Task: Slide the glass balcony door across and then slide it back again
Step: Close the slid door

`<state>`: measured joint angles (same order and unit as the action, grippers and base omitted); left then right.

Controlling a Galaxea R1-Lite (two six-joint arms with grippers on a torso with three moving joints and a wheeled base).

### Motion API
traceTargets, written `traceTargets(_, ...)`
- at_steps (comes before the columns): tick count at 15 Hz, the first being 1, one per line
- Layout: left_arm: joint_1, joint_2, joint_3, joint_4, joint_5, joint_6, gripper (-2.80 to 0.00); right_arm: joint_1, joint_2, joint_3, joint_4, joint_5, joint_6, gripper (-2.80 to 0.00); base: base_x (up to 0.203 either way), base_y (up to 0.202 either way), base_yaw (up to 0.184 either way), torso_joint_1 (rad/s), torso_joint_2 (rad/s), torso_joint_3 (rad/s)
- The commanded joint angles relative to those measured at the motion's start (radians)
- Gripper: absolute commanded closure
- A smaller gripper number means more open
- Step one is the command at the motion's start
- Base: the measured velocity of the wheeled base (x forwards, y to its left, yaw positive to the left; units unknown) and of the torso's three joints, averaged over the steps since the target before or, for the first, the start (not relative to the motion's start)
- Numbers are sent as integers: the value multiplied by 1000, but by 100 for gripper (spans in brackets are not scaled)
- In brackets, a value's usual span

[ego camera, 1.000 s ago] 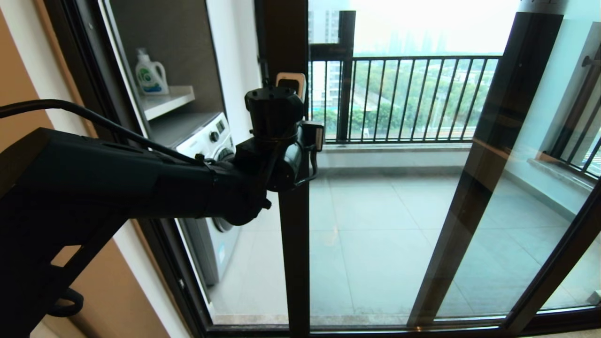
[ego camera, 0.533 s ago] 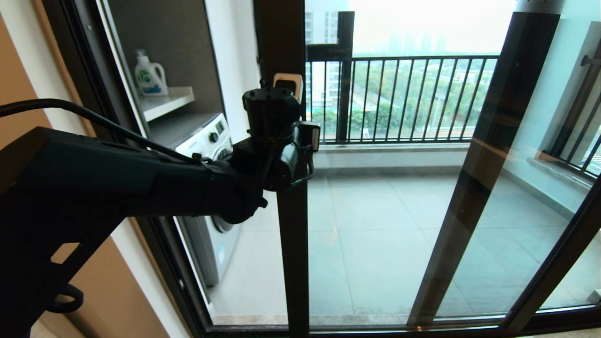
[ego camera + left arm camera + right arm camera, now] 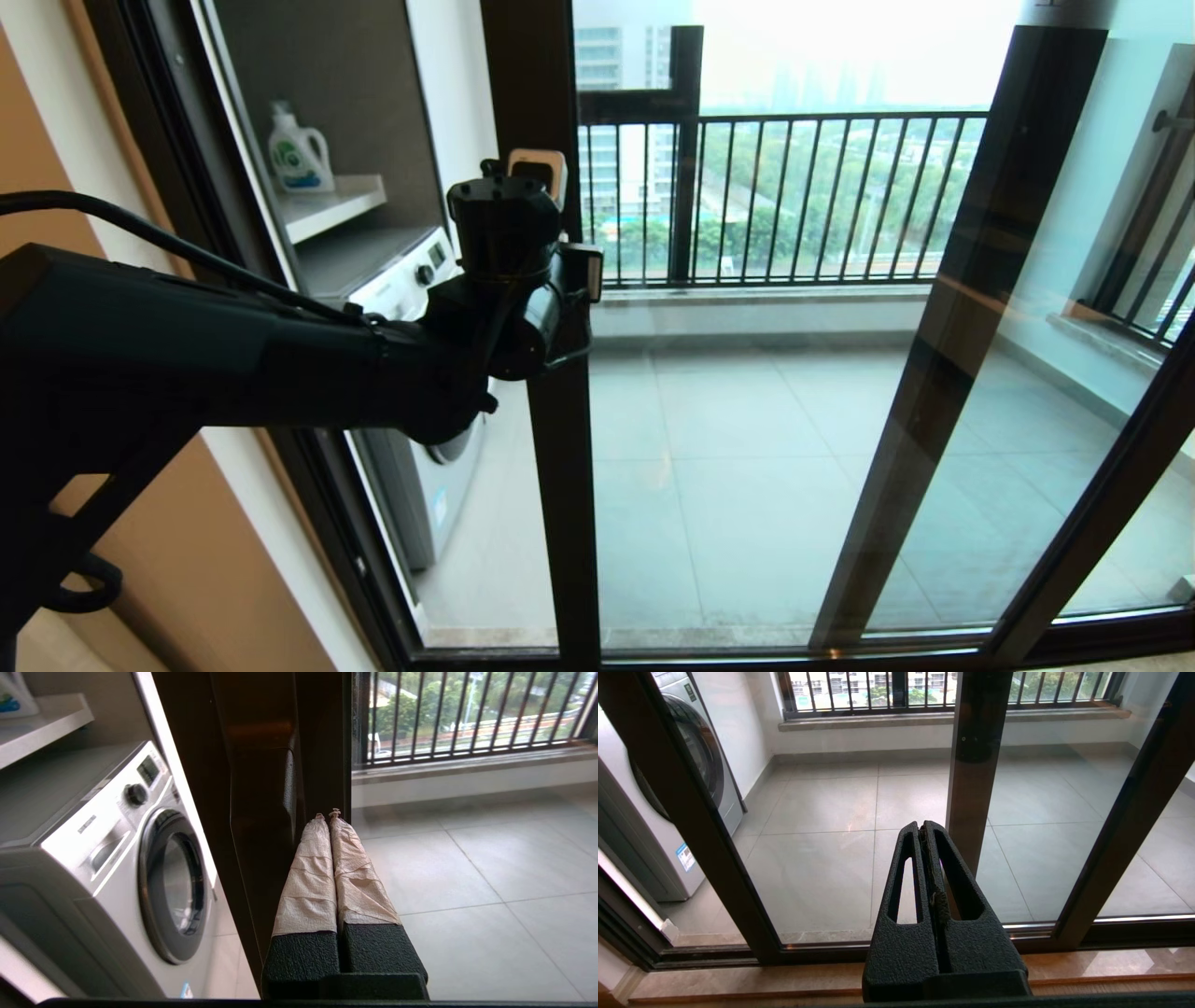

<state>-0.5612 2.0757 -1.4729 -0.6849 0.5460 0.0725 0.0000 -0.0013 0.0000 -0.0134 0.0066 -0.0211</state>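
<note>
The glass balcony door's dark stile (image 3: 553, 485) stands left of centre, its clear pane stretching right. Its vertical bar handle (image 3: 280, 788) runs down that stile. My left arm (image 3: 280, 364) reaches across from the left at handle height. My left gripper (image 3: 327, 813) is shut, and its tape-wrapped fingers (image 3: 310, 877) lie against the stile just beside the handle, holding nothing. My right gripper (image 3: 923, 823) is shut and empty, low down, facing the door's bottom pane; the same stile (image 3: 691, 821) crosses that view. It does not show in the head view.
A second dark-framed panel (image 3: 962, 317) without a handle slants at right, with the outer frame (image 3: 1102, 523) beyond it. Through the open gap at left are a washing machine (image 3: 425, 280) and a detergent bottle (image 3: 299, 149) on a shelf. Black railing bars (image 3: 794, 196) close off the tiled balcony.
The door's stile has slid to the left, and my left gripper has moved left with it. The opening on the washing-machine side has narrowed.
</note>
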Motion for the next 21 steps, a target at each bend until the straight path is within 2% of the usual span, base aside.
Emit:
traceTargets(1, 13, -44, 31, -2, 2, 0, 0, 0, 1, 5, 0, 1, 0, 0, 0, 0, 0, 0, 0, 0)
traceTargets(5, 56, -120, 168, -22, -8, -8, 0, 0, 1, 5, 0, 1, 0, 0, 0, 0, 0, 0, 0, 0)
traceTargets(10, 109, -172, 313, -131, -10, -7, 0, 0, 1, 5, 0, 1, 0, 0, 0, 0, 0, 0, 0, 0)
traceTargets(13, 167, -192, 324, -132, -15, -7, 0, 0, 1, 5, 0, 0, 0, 0, 0, 0, 0, 0, 0, 0)
traceTargets(17, 259, -192, 326, -131, -57, -8, 0, 0, 1, 5, 0, 1, 0, 0, 0, 0, 0, 0, 0, 0)
traceTargets(21, 309, -194, 354, -133, -79, -10, 0, 0, 1, 5, 0, 1, 0, 0, 0, 0, 0, 0, 0, 0)
